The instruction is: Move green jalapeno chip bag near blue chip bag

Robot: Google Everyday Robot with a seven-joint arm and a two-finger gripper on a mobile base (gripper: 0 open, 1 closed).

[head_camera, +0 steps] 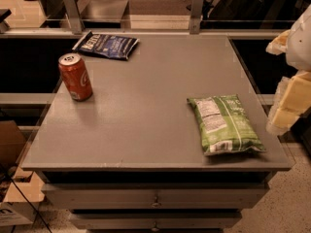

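The green jalapeno chip bag [225, 124] lies flat on the grey table [146, 106] near its front right corner, white nutrition label up. The blue chip bag [106, 45] lies flat at the table's far left edge, white lettering at its left end. My gripper [290, 93], pale yellow and white, hangs at the right edge of the view, just past the table's right side. It is right of the green bag, above it, and not touching it. It holds nothing that I can see.
An orange-red soda can [75, 76] stands upright near the table's left edge, in front of the blue bag. A metal rail with two posts [195, 6] runs behind the table. Cardboard boxes [12, 198] sit on the floor at the lower left.
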